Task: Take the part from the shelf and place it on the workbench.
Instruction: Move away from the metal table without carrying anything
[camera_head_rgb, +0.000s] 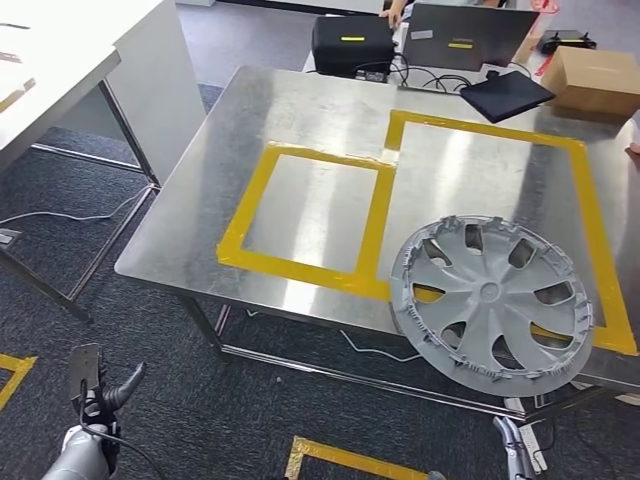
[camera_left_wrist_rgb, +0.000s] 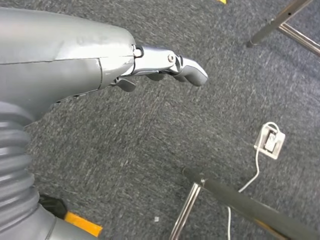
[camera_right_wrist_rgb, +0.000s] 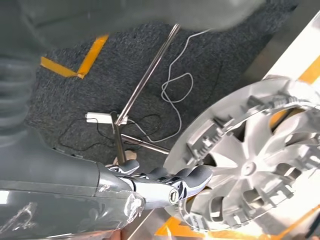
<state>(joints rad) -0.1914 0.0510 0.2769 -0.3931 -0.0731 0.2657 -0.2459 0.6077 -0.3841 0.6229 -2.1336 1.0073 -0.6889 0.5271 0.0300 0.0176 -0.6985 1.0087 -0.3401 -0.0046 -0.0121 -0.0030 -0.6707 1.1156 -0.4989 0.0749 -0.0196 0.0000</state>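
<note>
Workbench of bright sheet metal fills the head view, standing on dark grey carpet, with yellow tape marking two joined rectangles on its top; a white table stands to the left, and a black case, a laptop and a cardboard box lie at the far edge. The part, a round grey plastic wheel cover, lies flat at the near right of the bench, ribbed inner side up, across the tape line and slightly past the near edge; being circular, it has no long axis. The left hand hangs low over the carpet. In the left wrist view that hand is released, fingers extended, grasping nothing. In the right wrist view the right hand is likewise loose and empty, fingers stretched just beside the cover's clipped rim.
</note>
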